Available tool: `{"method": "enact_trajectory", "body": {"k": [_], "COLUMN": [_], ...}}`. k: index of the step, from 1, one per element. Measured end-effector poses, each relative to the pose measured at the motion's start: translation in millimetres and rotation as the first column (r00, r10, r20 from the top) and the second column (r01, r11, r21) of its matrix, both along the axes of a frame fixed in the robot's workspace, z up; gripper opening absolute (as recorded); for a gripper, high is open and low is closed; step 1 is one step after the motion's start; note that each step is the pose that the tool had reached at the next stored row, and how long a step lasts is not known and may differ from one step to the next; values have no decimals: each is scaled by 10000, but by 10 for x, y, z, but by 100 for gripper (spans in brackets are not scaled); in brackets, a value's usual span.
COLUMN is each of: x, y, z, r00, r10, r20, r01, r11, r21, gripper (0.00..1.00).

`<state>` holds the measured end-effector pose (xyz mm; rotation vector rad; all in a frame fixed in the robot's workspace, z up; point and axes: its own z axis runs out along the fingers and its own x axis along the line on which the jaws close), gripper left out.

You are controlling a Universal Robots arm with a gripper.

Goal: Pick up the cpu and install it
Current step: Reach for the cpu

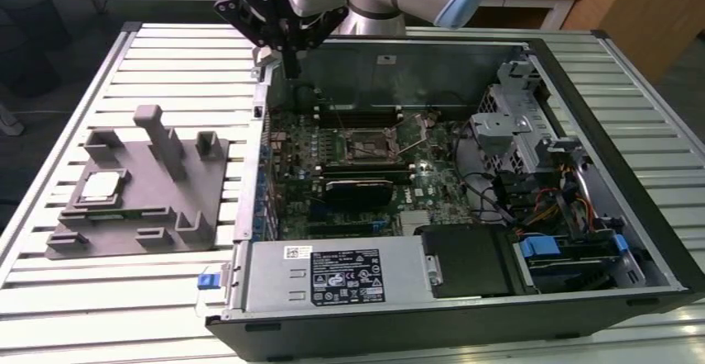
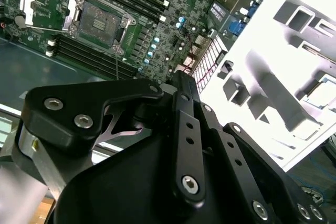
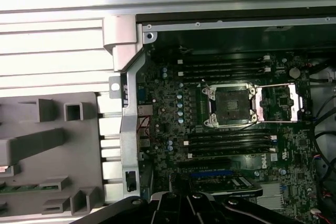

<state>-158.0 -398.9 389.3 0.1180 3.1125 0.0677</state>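
Observation:
The cpu (image 1: 99, 186), a small silvery square chip, lies flat on the grey fixture (image 1: 144, 191) at the exterior view's left, outside the computer case. My gripper (image 1: 293, 67) hangs above the case's far left corner, well away from the cpu, with its fingers drawn together to one narrow tip and nothing between them. The motherboard socket (image 1: 369, 143) sits mid-board with its metal frame swung open and its bed empty; both wrist views show it (image 2: 100, 22) (image 3: 231, 106). In the second wrist view the gripper's black linkage (image 2: 173, 145) covers the foreground.
The open computer case (image 1: 661, 240) lies on a slatted metal table (image 1: 177, 50). Memory slots (image 3: 226, 66), a black card (image 1: 358, 191), the power supply (image 1: 330, 277) and a drive cage with cables (image 1: 529, 141) crowd the board. The fixture has tall upright posts (image 1: 160, 133).

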Motion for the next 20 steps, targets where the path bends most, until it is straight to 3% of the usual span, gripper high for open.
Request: {"method": "enact_trajectory", "body": {"k": [20], "x": [-39], "y": [0], "z": [-6], "r00": [10000], "r10": [0], "r20": [0], "r01": [0], "r11": [10000], "r21": [0], "gripper": [11]}}
